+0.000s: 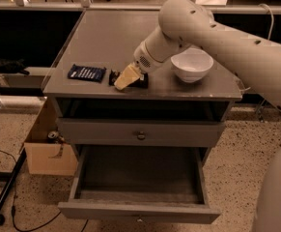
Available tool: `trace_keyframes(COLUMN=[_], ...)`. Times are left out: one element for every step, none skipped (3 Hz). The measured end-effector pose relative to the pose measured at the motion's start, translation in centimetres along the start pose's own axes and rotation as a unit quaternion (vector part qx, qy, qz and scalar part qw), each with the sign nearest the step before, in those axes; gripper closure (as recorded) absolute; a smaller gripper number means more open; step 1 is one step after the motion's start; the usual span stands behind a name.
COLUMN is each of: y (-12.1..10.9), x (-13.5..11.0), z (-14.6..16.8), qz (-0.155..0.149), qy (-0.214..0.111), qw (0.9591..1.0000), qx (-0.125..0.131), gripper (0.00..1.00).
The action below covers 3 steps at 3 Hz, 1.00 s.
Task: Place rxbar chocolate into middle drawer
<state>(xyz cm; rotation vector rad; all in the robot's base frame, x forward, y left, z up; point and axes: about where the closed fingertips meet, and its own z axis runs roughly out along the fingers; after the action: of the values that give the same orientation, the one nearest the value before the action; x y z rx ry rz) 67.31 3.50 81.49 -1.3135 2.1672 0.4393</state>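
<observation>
The rxbar chocolate is a dark-wrapped bar lying on the grey cabinet top near its front edge, mostly covered by my gripper. My gripper, with pale yellow tips, is down at the bar, touching or just above it. A blue-wrapped bar lies to its left. The middle drawer is pulled wide open below, its inside bare, under a closed drawer front with a knob.
A white bowl stands on the cabinet top just right of my arm. A cardboard box sits on the floor to the left of the cabinet. A black stand leg and cable lie at lower left.
</observation>
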Motion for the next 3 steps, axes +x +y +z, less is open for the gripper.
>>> trace_keyframes(y=[0.0, 0.0, 0.0], x=[0.0, -0.9, -0.9], z=[0.0, -1.2, -1.2], qz=[0.0, 0.0, 0.0], qy=[0.0, 0.0, 0.0], qw=[1.0, 1.0, 1.0], qx=[0.0, 0.0, 0.0], gripper=[1.0, 1.0, 1.0])
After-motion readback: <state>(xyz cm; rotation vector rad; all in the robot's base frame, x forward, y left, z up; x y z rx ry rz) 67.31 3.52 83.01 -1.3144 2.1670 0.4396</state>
